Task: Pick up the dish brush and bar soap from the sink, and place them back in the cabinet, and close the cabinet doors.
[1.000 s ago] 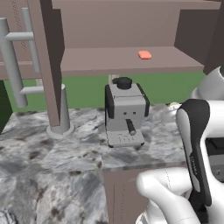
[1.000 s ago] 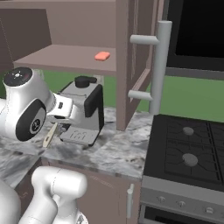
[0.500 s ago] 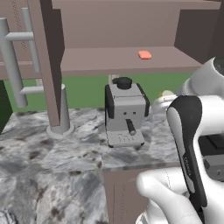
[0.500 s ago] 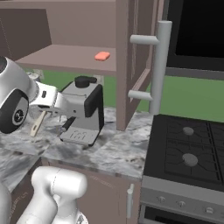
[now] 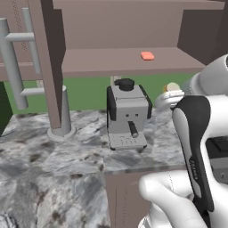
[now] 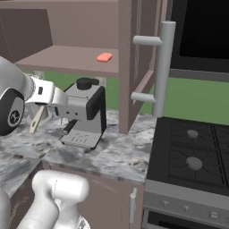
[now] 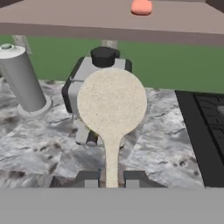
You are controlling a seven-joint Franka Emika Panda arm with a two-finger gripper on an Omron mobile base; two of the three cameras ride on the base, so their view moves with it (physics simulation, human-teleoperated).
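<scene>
On the cabinet (image 5: 111, 62) shelf lies one bar soap (image 5: 147, 55); the gripper (image 7: 111, 178) is clamped on one dish brush (image 7: 112, 105).

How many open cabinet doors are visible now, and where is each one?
2. One cabinet door stands open left of the coffee machine; the other stands open on its right, beside the stove.
</scene>
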